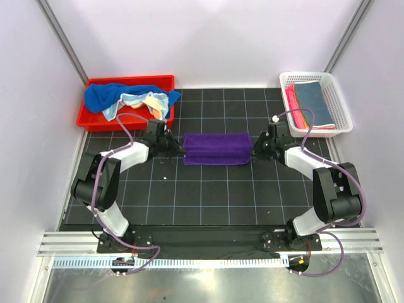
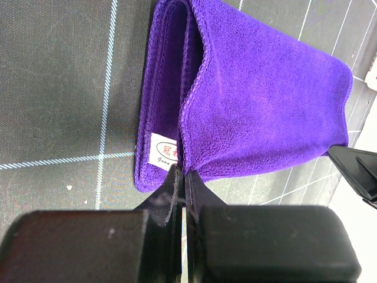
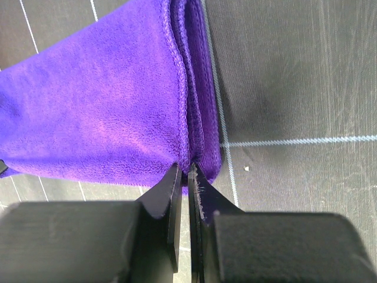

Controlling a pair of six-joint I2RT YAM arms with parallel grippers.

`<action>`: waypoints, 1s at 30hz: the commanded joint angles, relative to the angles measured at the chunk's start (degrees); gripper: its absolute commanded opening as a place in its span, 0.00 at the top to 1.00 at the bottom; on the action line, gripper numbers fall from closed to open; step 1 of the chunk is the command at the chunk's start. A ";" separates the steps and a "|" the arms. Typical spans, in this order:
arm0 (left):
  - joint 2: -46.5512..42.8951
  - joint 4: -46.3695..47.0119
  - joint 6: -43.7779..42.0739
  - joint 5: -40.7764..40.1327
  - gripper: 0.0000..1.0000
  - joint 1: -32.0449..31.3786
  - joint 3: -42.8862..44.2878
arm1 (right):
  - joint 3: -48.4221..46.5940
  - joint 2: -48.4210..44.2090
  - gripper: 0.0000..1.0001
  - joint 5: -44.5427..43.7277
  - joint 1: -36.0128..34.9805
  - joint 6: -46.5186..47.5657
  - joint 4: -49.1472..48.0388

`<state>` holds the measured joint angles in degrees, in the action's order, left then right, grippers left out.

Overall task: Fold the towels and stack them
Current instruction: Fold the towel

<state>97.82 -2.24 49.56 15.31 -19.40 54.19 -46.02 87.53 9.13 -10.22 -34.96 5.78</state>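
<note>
Your purple towel lies folded at the centre of the black mat. Your left gripper pinches its 9 o'clock end, fingers pressed together on the edge. Your right gripper pinches the 3 o'clock end likewise. A blue towel sits in the red bin at 11 o'clock, and a slate towel in the white basket at 1 o'clock.

I have the folded towel lying in the middle of the table, between my two grippers. The left gripper pinches its left end and the right gripper pinches its right end. Behind it, at the far left, the bin holds loose towels. At the far right, the basket holds stacked towels.
</note>
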 commanded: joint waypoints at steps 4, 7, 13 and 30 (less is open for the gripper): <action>-2.55 1.98 0.62 -2.04 1.00 -0.46 -1.81 | 2.07 -2.97 0.99 -1.92 -0.68 -0.46 -0.95; -2.63 1.98 0.80 -2.04 1.00 -0.73 -2.43 | 2.60 -3.15 0.99 -2.18 -0.94 -0.20 -0.86; -2.37 1.98 0.45 -1.25 1.00 -0.99 -3.22 | 3.13 -3.33 0.97 -2.80 -1.12 -0.11 -0.68; -9.51 -12.52 -6.23 -2.31 0.72 -1.43 7.14 | -5.11 -9.14 0.64 -4.29 -3.66 0.68 6.61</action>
<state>87.35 -12.80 45.47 12.40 -20.51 56.42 -46.19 77.82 5.23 -11.75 -34.24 12.45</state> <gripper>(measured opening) 0.309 0.376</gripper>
